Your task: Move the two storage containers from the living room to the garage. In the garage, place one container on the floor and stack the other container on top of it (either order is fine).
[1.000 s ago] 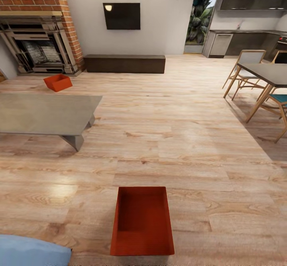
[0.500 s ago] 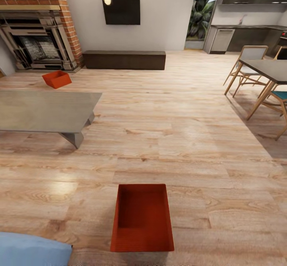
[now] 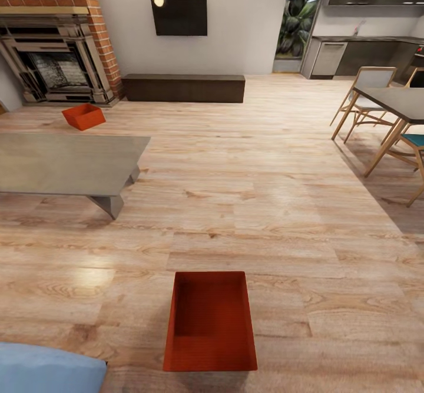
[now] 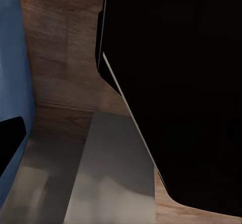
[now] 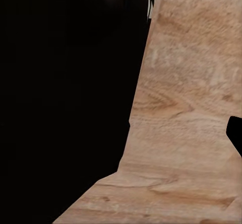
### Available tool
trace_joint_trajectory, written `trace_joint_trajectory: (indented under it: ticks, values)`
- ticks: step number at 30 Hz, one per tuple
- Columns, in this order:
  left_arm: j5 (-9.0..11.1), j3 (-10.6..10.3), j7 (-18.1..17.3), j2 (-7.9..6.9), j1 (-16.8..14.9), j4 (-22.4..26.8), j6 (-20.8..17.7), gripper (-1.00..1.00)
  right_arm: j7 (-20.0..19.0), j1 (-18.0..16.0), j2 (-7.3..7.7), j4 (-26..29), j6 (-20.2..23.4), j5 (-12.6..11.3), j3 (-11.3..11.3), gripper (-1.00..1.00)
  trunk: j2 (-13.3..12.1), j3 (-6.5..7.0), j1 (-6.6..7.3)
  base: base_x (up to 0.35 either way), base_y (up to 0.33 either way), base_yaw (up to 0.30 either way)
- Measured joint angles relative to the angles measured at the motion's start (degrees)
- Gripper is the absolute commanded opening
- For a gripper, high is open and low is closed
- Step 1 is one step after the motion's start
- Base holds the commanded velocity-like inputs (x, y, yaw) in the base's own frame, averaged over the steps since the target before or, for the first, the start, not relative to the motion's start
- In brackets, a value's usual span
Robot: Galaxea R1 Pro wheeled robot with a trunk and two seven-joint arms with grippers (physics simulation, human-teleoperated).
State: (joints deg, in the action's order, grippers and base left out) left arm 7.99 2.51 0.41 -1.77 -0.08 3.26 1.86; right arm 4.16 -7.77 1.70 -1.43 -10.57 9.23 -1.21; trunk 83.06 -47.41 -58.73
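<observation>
On the light wood-plank floor (image 3: 306, 216) of the living room, closest to the camera in the head view: one red-orange storage container (image 3: 210, 321), open side up, long side running away from the camera. At the lower left corner, a pale blue rounded shape (image 3: 50, 369), unclear what. Farther left, a low grey table (image 3: 68, 163). Beyond it, the second storage container (image 3: 84, 116), before the brick fireplace (image 3: 56, 46). Against the back wall, a dark bench (image 3: 184, 88). Fingers: no telling, spread or pressed together; wrist views mostly black.
</observation>
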Motion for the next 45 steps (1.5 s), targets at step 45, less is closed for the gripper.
trace_joint_trajectory:
  ticks: [45]
  values:
    - [0.0,0.0,0.0,0.02,0.0,0.0,0.0,1.0,0.1,0.0,-0.07,0.0,0.3,0.0,0.1,1.0,0.0,0.0,0.0,0.0,0.0,0.0]
